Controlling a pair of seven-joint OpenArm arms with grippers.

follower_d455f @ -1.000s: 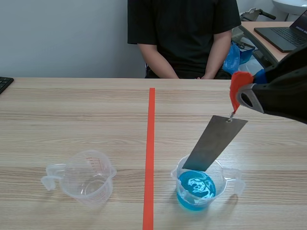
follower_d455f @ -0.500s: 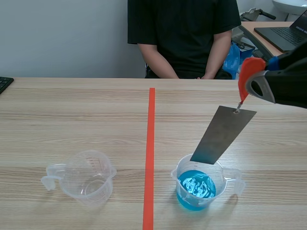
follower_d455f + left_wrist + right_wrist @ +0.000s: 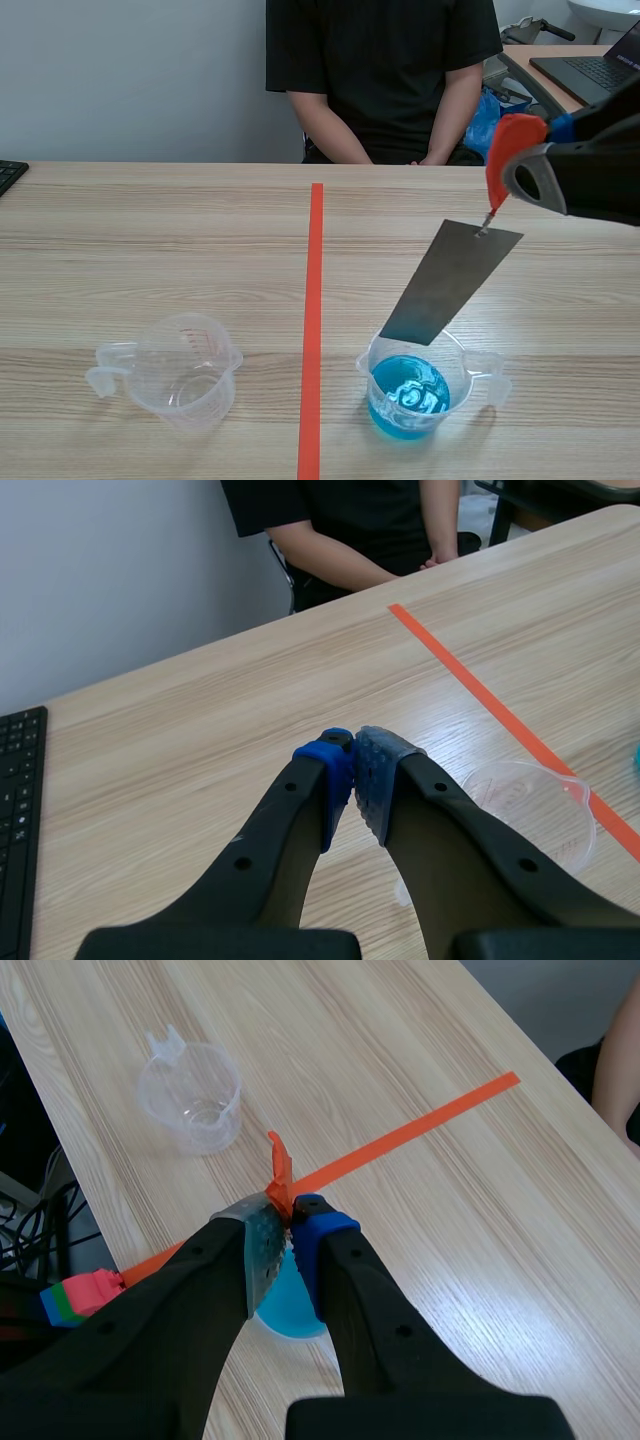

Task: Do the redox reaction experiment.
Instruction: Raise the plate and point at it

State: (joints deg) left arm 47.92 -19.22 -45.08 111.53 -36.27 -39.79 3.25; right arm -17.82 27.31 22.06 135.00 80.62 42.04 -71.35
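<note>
the light wooden bench fills the view, and a person in a black shirt sits at its far side. the right end effector comes in from the right, raised above the bench, with its fingers pinched narrow on a small orange-red clip; in its own wrist view the two pads press together on that clip. the left end effector is fully closed with its pads meeting and nothing between them, ahead of bare bench. a grey metal sheet hangs tilted from the clip, its lower edge at the mouth of the beaker of blue liquid, above the liquid's surface. that beaker stands just right of the tape line. the empty beaker stands left of the line, well apart from the other.
</note>
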